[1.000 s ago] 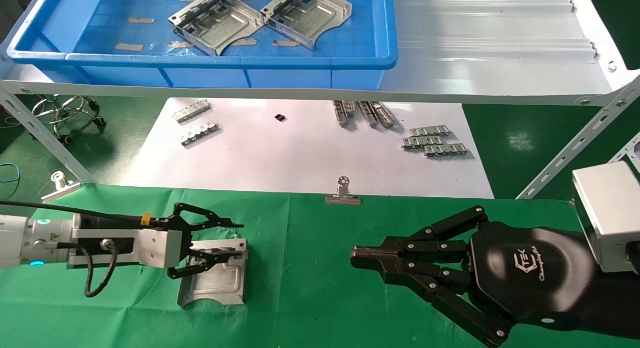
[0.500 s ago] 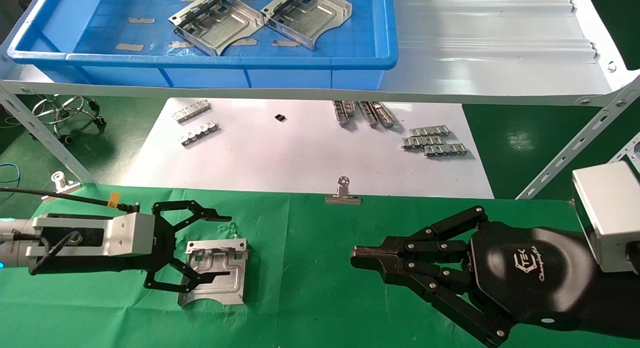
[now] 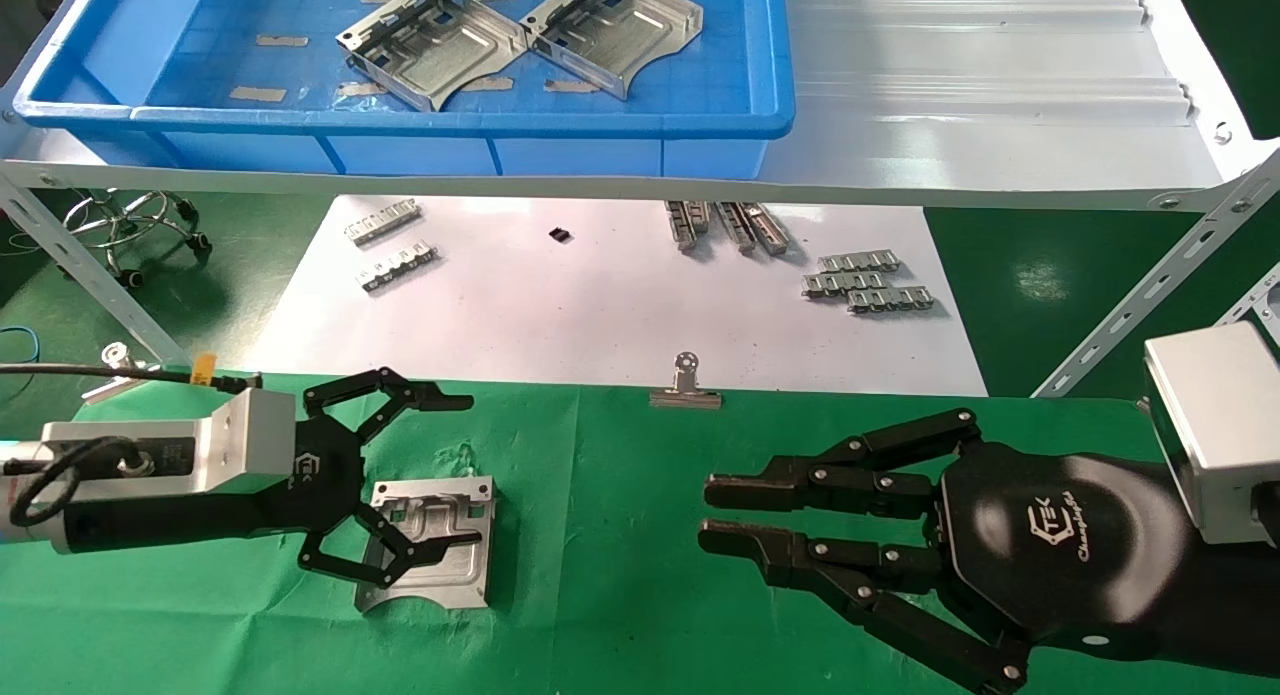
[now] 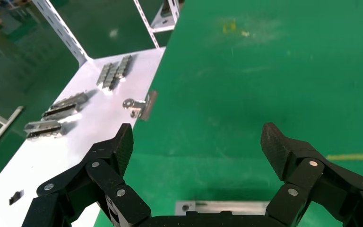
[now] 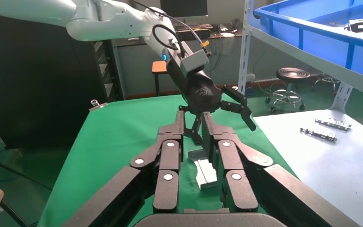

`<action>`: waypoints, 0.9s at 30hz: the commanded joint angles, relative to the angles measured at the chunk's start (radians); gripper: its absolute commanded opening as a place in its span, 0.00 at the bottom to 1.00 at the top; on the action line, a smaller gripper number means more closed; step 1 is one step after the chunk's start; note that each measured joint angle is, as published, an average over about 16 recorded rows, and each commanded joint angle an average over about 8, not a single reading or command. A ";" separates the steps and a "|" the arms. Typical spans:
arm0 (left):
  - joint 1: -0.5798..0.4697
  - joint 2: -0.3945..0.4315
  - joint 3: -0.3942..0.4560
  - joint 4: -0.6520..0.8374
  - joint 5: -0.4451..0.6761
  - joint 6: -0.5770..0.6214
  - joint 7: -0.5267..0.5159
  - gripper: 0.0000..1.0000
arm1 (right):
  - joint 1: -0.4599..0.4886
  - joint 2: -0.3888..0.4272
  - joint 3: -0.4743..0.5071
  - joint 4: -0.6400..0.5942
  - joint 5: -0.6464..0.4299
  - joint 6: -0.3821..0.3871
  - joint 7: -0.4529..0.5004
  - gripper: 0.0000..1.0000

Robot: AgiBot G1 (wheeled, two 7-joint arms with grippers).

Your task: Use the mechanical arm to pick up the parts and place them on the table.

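Observation:
One silver part (image 3: 432,563) lies flat on the green-cloth table (image 3: 610,595). My left gripper (image 3: 445,475) is open and empty; it hovers at the part's left edge, its lower finger over the part. In the left wrist view the jaws (image 4: 198,142) stand wide apart, with the part's wall (image 4: 227,207) just below them. My right gripper (image 3: 708,515), the black TEK hand, is to the right of the part with its fingers slightly apart and nothing between them. The right wrist view shows its fingers (image 5: 192,123) and the part (image 5: 203,171) beyond them. Two more parts (image 3: 430,40) (image 3: 612,20) lie in the blue bin (image 3: 400,123).
The blue bin sits on a white shelf (image 3: 980,105) carried by slanted metal struts (image 3: 1150,285). A white sheet (image 3: 600,315) behind the cloth holds several narrow clip strips (image 3: 868,281). Binder clips (image 3: 686,385) hold the cloth's far edge.
My left gripper opened wide, rose above the part and turned; the part stays flat on the cloth. My right gripper's fingertips, touching before, have parted a little.

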 commanded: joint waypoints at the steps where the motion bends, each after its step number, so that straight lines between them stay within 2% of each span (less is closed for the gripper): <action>1: 0.019 -0.011 -0.019 -0.038 -0.012 -0.004 -0.036 1.00 | 0.000 0.000 0.000 0.000 0.000 0.000 0.000 1.00; 27: 0.263 -0.154 -0.263 -0.535 -0.170 -0.055 -0.511 1.00 | 0.000 0.000 -0.001 0.000 0.001 0.001 -0.001 1.00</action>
